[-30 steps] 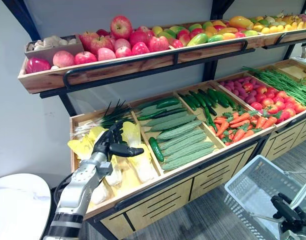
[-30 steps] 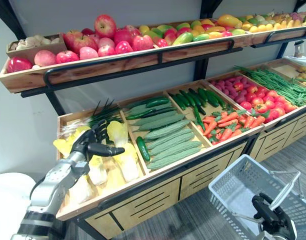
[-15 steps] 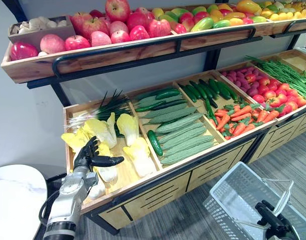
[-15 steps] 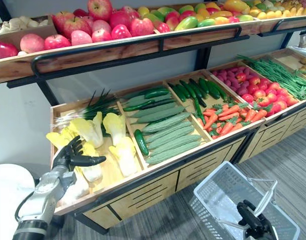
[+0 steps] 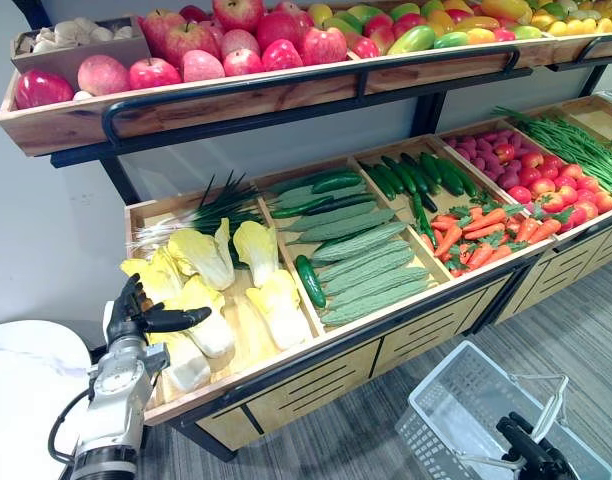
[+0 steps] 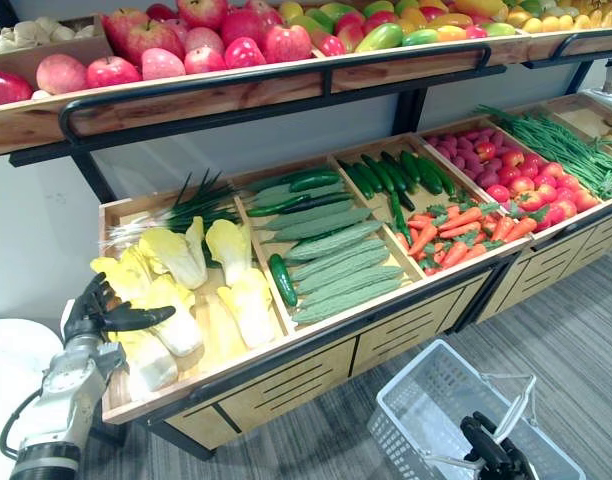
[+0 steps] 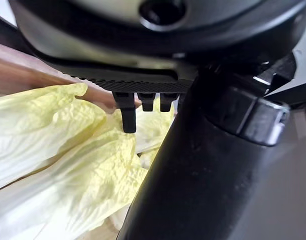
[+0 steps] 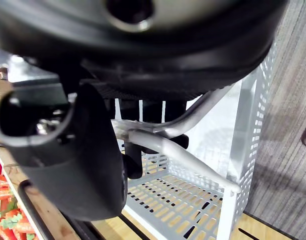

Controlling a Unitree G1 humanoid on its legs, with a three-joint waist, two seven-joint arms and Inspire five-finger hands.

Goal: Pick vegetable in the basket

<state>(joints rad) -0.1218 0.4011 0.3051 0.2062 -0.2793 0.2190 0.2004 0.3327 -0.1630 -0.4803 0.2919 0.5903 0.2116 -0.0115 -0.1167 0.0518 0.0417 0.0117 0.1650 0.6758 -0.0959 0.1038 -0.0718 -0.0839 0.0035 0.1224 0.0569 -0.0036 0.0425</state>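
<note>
Hanging nearest above the grey wood-grain floor [image 5: 586, 330] is a pale grey perforated plastic basket [image 5: 435, 383]. The right hand [image 5: 531, 460] is above it, with its fingers curled round the basket's grey metal handle [image 8: 183, 152]. A white round tabletop [image 5: 26, 380] sits at the robot's left, beside the left arm.

The left hand [image 5: 128, 312] is raised at the front left corner of the long wooden lower rack [image 5: 406, 312]. Its fingers are straight and spread, its thumb is stretched out sideways, and it holds nothing.

The pale yellow leafy cabbages [image 5: 208, 258] lie in the rack's leftmost compartment. The closest head is just beyond the thumb, and contact cannot be confirmed. The left wrist view shows the fingertips [image 7: 125, 115] over crinkled yellow leaf.

Green spring onions [image 5: 211, 212] lie behind the cabbages. The compartments to the right hold, in order:
- ridged light green gourds [image 5: 371, 270]
- dark green cucumbers [image 5: 416, 185]
- orange carrots [image 5: 476, 240]
- small red and yellow apple-like fruit
- long green beans [image 5: 566, 150]

Higher and farther back is a wooden upper shelf [image 5: 236, 105] with a black rail. It carries red apples [image 5: 236, 50] and green and yellow mangoes [image 5: 426, 35]. A plain grey wall [image 5: 46, 220] closes the scene behind.
</note>
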